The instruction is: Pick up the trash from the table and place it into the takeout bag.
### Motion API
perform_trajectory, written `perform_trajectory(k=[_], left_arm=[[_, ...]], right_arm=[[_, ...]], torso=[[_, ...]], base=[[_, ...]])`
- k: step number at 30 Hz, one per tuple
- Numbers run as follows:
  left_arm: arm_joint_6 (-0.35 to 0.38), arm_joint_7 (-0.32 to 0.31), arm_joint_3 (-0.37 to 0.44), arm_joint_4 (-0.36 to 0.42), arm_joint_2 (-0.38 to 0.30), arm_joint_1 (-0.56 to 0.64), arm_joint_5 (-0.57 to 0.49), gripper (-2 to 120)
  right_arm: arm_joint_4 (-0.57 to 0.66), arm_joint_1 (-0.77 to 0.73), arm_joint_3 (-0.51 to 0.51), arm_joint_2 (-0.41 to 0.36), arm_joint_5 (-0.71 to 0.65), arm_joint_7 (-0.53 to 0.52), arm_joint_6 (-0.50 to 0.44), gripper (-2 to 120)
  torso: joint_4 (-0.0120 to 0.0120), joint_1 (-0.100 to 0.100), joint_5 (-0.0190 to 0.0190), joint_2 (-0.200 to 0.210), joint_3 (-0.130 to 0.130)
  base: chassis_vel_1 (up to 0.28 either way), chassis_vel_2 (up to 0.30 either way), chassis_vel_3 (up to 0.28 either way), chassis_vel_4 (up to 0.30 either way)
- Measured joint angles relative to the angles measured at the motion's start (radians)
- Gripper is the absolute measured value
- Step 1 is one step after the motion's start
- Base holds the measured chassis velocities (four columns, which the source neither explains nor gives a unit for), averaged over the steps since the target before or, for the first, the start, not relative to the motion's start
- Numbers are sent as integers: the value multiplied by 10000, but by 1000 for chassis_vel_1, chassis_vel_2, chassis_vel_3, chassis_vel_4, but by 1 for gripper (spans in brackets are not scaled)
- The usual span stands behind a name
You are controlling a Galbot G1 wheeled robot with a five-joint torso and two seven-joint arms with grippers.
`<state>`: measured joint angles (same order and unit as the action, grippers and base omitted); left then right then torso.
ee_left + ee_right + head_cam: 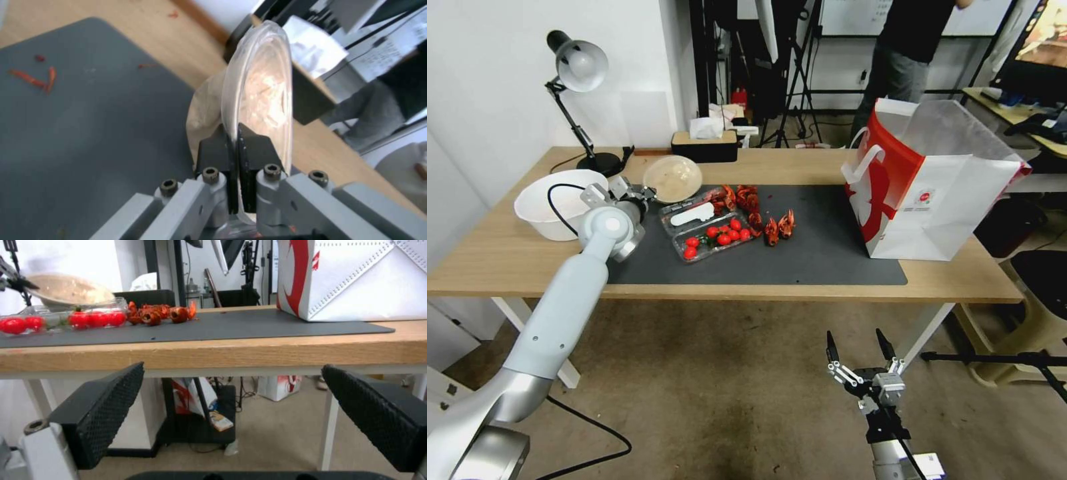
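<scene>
A beige bowl [674, 179] under a clear lid hangs tilted above the back left corner of the dark mat [827, 253] on the table [500, 263]. My left gripper [644, 193] is shut on its rim. In the left wrist view the fingers [213, 150] pinch that rim, with the bowl [262, 83] standing on edge. The bowl [66, 290] also appears far off in the right wrist view. The takeout bag [940, 200] stands open at the table's right end. My right gripper [859, 343] is open, low in front of the table, level with its front edge [231, 355].
A clear tray of cherry tomatoes [714, 233] and red crayfish shells [760, 213] lie mid-mat. A large white bowl [550, 203] sits at the left, with a desk lamp [580, 67] and a tissue box [704, 143] behind. The mat between the shells and the bag is bare.
</scene>
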<state>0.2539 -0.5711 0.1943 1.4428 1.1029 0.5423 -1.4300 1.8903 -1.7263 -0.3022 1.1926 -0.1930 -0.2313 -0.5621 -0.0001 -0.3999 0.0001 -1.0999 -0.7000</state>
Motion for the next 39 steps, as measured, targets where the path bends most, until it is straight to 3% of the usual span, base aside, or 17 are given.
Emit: perform_trajectory(k=[2,6,7,8,9,10,13,14,17,18,21,24,27,28,35,39], left_arm=[[-159,250,-15,37,-19,71,119,0],[-956,2315,-150,492,-244,444,941,0],[-956,2315,-150,492,-244,444,941,0],[-1350,3181,-290,670,-350,508,1420,0],[-1558,3651,-383,744,-414,515,1741,0],[-1558,3651,-383,744,-414,515,1741,0],[-2236,5156,-732,1036,-658,482,2647,0],[-2236,5156,-732,1036,-658,482,2647,0],[-2683,6273,-1154,1339,-860,273,3090,0],[-2683,6273,-1154,1339,-860,273,3090,0],[-2932,7089,-1571,1437,-914,0,3436,0],[-3024,7466,-1803,1464,-914,-133,3637,0],[-3024,7466,-1803,1464,-914,-133,3637,0],[-3061,7781,-2162,1677,-902,-348,3890,0],[-3063,7737,-2571,1919,-822,-592,3913,0],[-3063,7623,-3008,2019,-608,-991,3929,0]], right_arm=[[-3,-3,2,5,1,6,-12,100],[-3,-29,3,20,14,13,-43,100],[-3,-29,3,20,14,13,-43,100],[2,-33,3,31,18,16,-46,100],[3,-36,5,35,22,17,-46,100],[3,-36,5,35,22,17,-46,100],[46,-49,12,60,42,22,-46,100],[46,-49,12,60,42,22,-46,100],[50,-76,10,69,69,23,-46,100],[50,-76,10,69,69,23,-46,100],[50,-90,10,106,170,13,-46,100],[50,-94,10,127,191,7,-46,100],[50,-94,10,127,191,7,-46,100],[47,-96,0,149,211,-1,-46,100],[25,-102,-18,154,214,-5,-40,100],[9,-114,-39,164,215,-7,-36,100]], torso=[[2,0,-2,0,-1],[2,-1,-1,0,0],[2,-1,-1,0,0],[2,0,-1,-2,0],[1,0,0,-2,0],[1,0,0,-2,0],[2,0,-1,-2,0],[2,0,-1,-2,0],[1,0,0,-2,1],[1,0,0,-2,1],[1,0,0,-2,1],[2,0,-1,-1,0],[2,0,-1,-1,0],[-3,0,0,-2,0],[10,0,2,-2,0],[0,0,0,-2,1]], base=[[0,0,0,0],[0,0,0,0],[0,0,0,0],[0,0,0,0],[0,0,0,0],[0,0,0,0],[0,0,0,0],[0,0,0,0],[0,0,0,0],[0,0,0,0],[0,0,0,0],[0,0,0,0],[0,0,0,0],[0,0,0,0],[0,0,0,0],[0,0,0,0]])
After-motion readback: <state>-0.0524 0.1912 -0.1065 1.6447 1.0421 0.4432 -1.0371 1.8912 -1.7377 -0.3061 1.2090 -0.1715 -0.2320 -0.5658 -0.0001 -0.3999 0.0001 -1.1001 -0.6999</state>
